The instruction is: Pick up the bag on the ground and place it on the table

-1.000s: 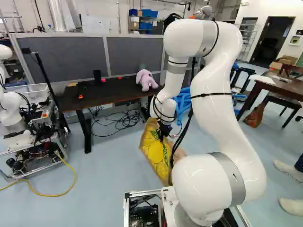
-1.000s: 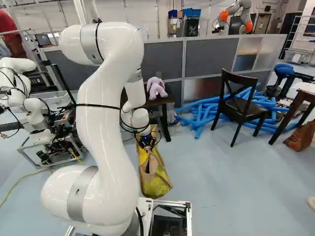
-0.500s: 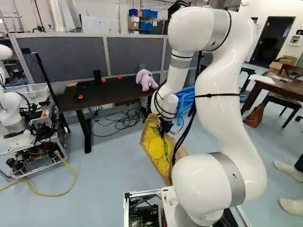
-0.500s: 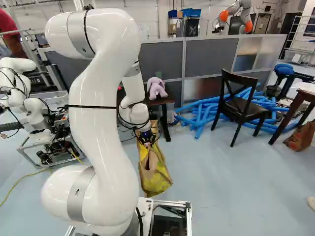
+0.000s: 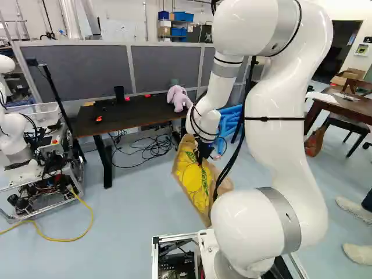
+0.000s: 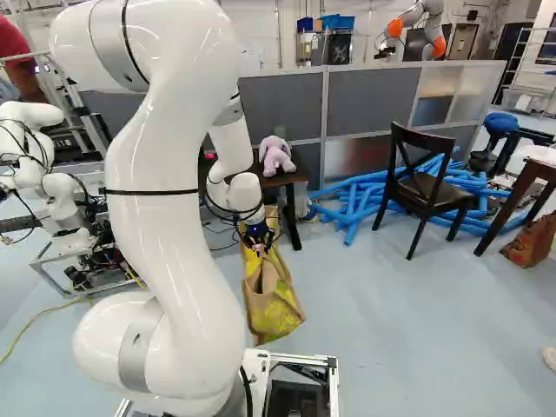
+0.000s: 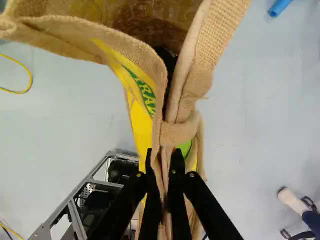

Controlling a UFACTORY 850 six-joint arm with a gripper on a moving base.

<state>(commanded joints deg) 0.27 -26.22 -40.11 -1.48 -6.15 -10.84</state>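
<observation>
Bag of tan burlap with bright yellow sides is in the pincer, low down ahead of the base and nearer to it than the desk. It leans, its upper end toward the desk and its lower end toward the base; whether its bottom touches the floor or hangs just over it, I cannot tell. In the wrist view the pincer is nearly closed, its two dark fingers pressing folds of burlap between them from both sides. A thick burlap strap runs ahead of the fingertips, and beside it the mouth of the bag gapes.

The white arm arches up from its joint and reaches down to the bag, black cables strapped along it.

Past the bag, the desk has a pink plush toy near one end, and a black cup farther along. Black cords lie tangled on the floor beneath it, and a gray partition stands behind.

At the left of the left base view, another robot, also white, stands by a cart of electronics. In the right base view, a dark wooden chair stands beside a heap of blue tubes, well apart from the bag.
</observation>
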